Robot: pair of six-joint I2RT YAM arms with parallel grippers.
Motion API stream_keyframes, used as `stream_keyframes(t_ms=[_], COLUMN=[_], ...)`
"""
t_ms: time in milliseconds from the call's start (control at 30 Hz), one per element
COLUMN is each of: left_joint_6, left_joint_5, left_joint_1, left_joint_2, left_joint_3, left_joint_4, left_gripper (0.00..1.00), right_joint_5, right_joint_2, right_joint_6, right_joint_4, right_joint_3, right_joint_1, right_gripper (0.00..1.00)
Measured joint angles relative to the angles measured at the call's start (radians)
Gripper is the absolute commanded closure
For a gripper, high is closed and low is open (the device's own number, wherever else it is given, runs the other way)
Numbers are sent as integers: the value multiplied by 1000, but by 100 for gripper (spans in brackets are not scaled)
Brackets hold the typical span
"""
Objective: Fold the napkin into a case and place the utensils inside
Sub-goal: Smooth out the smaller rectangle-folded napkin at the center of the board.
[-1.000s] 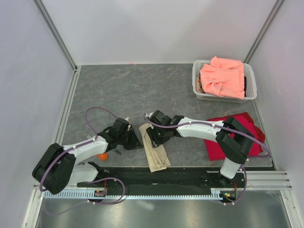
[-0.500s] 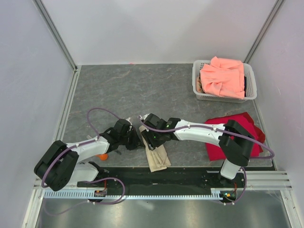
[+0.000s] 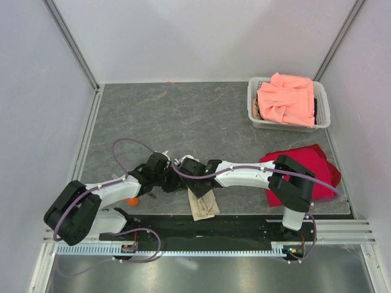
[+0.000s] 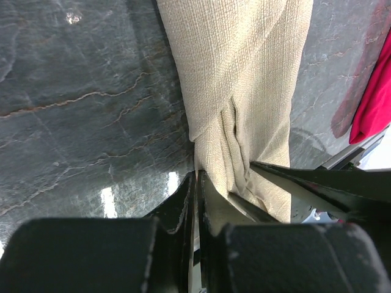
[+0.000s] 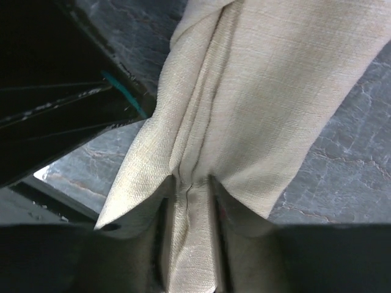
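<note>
We're likely at the pocket-opening step. The case (image 3: 203, 206) lies between both arms; right gripper (image 5: 188, 186) is closing on a fold of it, left gripper (image 4: 197, 183) looks shut at its edge. Next: lift pocket, fetch orange spoon (image 3: 131, 200).

We see the case (image 4: 238, 73) as coarse woven cloth, matt and soft. The table (image 4: 79, 110) looks like dark veined stone, smooth with a glossy sheen. At far right, the basket (image 3: 252, 101) is white plastic, its salmon cloth (image 3: 287, 97) matt.
</note>
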Motion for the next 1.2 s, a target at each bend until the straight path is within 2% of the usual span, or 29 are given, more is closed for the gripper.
stream_keyframes(t_ms=[33, 67, 200, 367, 500, 567, 600, 667, 767, 1000, 1200], left_joint_6=[0, 0, 0, 0, 0, 0, 0, -1, -3, -11, -22], left_joint_5=[0, 0, -1, -21, -27, -25, -19, -14, 1, 21, 53], left_joint_1=[0, 0, 0, 4, 21, 23, 23, 23, 23, 23, 9], left_joint_2=[0, 0, 5, 3, -61, -71, -67, -60, -47, 93, 142], left_joint_3=[0, 0, 1, 27, 32, 37, 38, 37, 37, 38, 38], left_joint_4=[0, 0, 1, -24, -65, -72, -71, -71, -55, 17, 103], left_gripper=[92, 91, 90, 83, 81, 76, 70, 68, 71, 90, 94], right_joint_5=[14, 24, 68, 120, 137, 140, 140, 142, 142, 129, 106], right_joint_2=[5, 8, 21, 46, 49, 49, 49, 49, 49, 50, 50], right_joint_6=[3, 0, 0, -9, -28, -41, -48, -61, -73, -74, -36], right_joint_4=[-2, -2, -19, -28, -32, -32, -31, -31, -33, -39, -39], right_joint_3=[3, 5, 26, 78, 118, 135, 141, 146, 149, 159, 165], right_joint_1=[3, 5, 10, -3, -36, -58, -68, -83, -99, -98, -100], right_gripper=[75, 83, 96, 99, 99, 100, 100, 100, 100, 100, 100])
